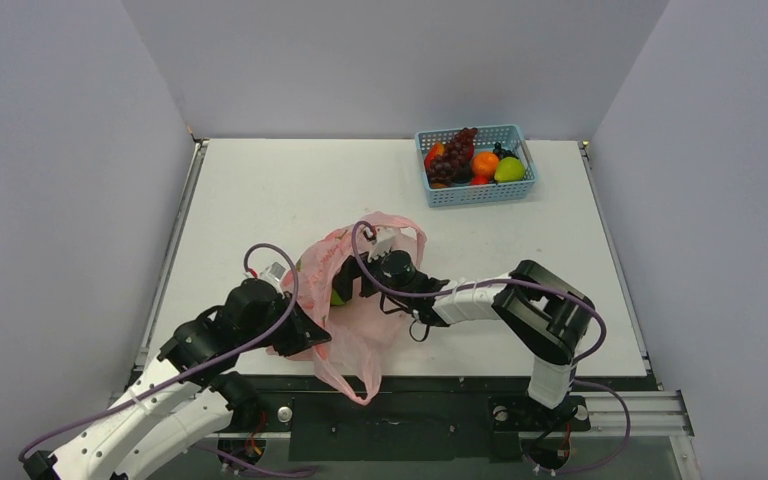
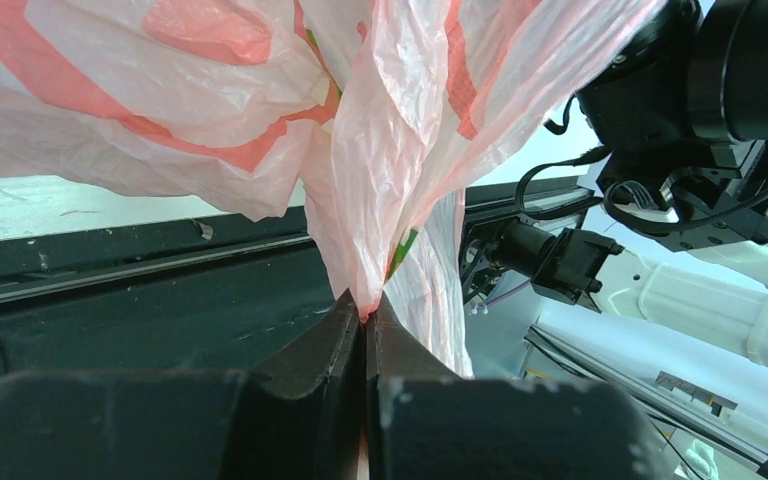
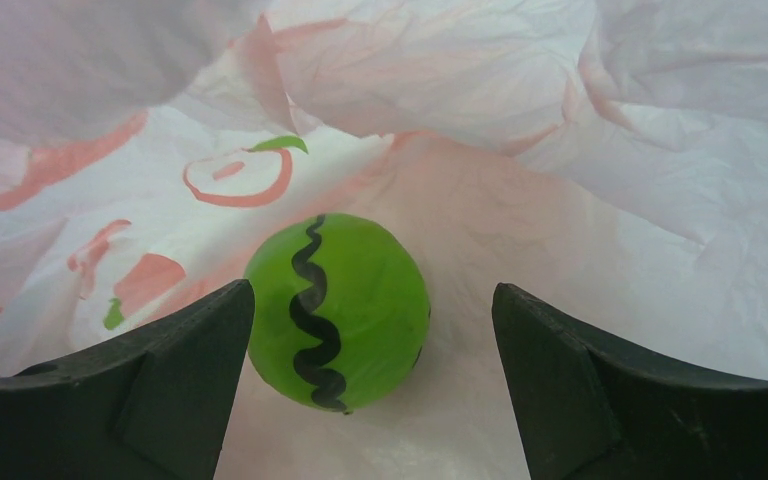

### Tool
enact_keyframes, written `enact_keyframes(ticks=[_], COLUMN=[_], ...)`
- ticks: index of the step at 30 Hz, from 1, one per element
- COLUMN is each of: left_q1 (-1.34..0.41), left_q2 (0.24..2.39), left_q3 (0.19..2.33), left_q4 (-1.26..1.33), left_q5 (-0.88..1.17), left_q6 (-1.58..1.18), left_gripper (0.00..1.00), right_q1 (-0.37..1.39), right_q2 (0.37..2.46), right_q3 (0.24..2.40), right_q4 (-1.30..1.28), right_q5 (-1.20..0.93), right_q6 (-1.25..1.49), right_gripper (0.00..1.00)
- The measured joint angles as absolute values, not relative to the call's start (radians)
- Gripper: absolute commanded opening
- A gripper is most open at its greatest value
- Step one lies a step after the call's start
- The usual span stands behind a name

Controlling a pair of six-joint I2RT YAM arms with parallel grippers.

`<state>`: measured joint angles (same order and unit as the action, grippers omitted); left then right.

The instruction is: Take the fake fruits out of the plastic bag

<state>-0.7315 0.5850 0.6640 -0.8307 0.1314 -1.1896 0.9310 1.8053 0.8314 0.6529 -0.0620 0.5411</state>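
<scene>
The pink plastic bag point(image 1: 358, 345) lies crumpled near the table's front edge, between the arms. My left gripper point(image 2: 366, 305) is shut on a bunched fold of the bag point(image 2: 390, 150), holding it up at the bag's left side point(image 1: 305, 335). My right gripper point(image 3: 372, 288) reaches into the bag's mouth point(image 1: 360, 280) with its jaws wide open. A round green fake fruit with a black wavy stripe point(image 3: 338, 312) rests on the bag's floor point(image 3: 560, 200) between the fingers, close to the left finger and not gripped. It shows faintly green in the top view point(image 1: 337, 297).
A light blue mesh basket point(image 1: 475, 196) stands at the back right with a dark red grape bunch point(image 1: 455, 155), an orange fruit point(image 1: 485, 163) and a yellow-green one point(image 1: 509, 169) inside. The right arm's wrist point(image 2: 720, 90) hangs close beside the bag.
</scene>
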Motion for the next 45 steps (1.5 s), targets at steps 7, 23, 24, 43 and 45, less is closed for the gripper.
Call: enact_keyframes(ticks=[7, 23, 24, 43, 45], left_q1=[-0.731, -0.731, -0.731, -0.731, -0.731], left_q2=[0.609, 0.577, 0.576, 0.554, 0.555], left_q3=[0.648, 0.617, 0.613, 0.599, 0.599], left_q4=[-0.804, -0.804, -0.804, -0.809, -0.809], left_q5=[0.133, 0.133, 0.133, 0.131, 0.131], left_q6=[-1.193, -1.2, -1.201, -1.219, -1.219], left_gripper=[0.0, 0.0, 0.0, 0.0, 0.0], right_q1=[0.949, 0.989, 0.989, 0.989, 0.989], right_q2=[1.814, 1.93, 1.93, 1.941, 1.941], right_q3=[0.836, 0.937, 0.944, 0.992, 0.992], right_q4=[0.628, 0.593, 0.588, 0.575, 0.574], right_q5=[-0.084, -0.092, -0.089, -0.075, -0.075], right_q6=[0.498, 0.405, 0.401, 0.377, 0.377], right_gripper=[0.85, 0.86, 0.85, 0.29, 0.23])
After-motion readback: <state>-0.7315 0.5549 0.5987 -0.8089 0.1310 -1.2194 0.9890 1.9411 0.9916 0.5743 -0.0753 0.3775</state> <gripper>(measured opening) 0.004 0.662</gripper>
